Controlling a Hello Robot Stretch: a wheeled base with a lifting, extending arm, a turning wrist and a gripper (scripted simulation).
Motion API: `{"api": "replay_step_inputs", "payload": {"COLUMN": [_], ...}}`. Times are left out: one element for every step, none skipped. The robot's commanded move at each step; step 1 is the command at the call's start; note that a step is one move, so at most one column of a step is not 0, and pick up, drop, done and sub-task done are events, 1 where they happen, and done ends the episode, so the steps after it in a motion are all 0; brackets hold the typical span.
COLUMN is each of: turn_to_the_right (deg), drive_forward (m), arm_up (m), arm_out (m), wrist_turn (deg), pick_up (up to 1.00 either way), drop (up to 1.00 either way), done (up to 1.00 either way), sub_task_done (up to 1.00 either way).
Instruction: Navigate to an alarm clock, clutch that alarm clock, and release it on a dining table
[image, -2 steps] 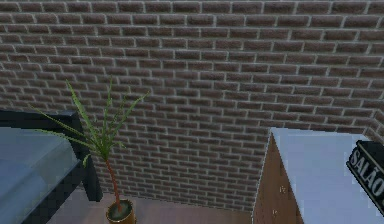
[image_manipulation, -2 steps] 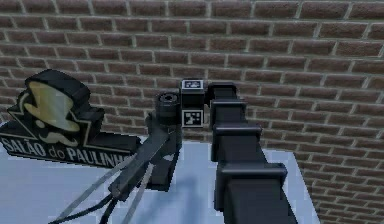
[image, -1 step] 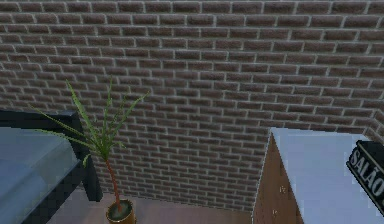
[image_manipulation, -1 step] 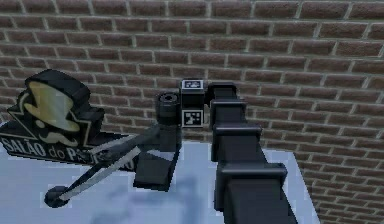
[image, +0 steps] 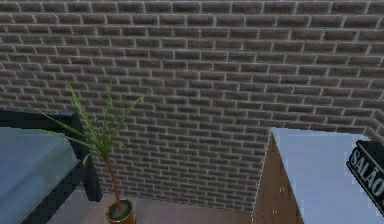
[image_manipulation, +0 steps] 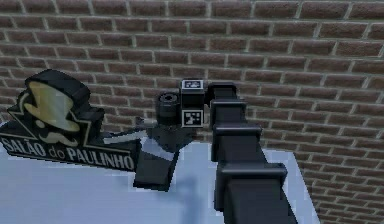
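Note:
In the arm side view my arm (image_manipulation: 240, 150) rises as a dark bar over a pale tabletop (image_manipulation: 60, 195). Two white marked squares (image_manipulation: 192, 100) stand at its far end, with the gripper (image_manipulation: 137, 130) and its dark body left of them. A dark flat thing (image_manipulation: 156, 166) lies on the tabletop just under the fingers. A black sign with a hatted figure (image_manipulation: 62, 125) stands right beside them. I cannot tell whether the gripper holds anything. No shape here reads plainly as an alarm clock.
A brick wall (image: 220, 70) stands close ahead. A potted palm (image: 112, 150) stands on the floor at its foot, and a bed with a dark frame (image: 35, 160) lies at the forward view's left. At its right is a wooden cabinet with a pale top (image: 315, 165), carrying the sign's edge (image: 368, 165).

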Motion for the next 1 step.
{"api": "replay_step_inputs", "payload": {"turn_to_the_right": [0.0], "drive_forward": [0.00], "arm_up": [0.00], "arm_out": [0.00], "wrist_turn": [27.0], "pick_up": [0.00], "drop": [0.00], "done": [0.00], "sub_task_done": [0.00]}}
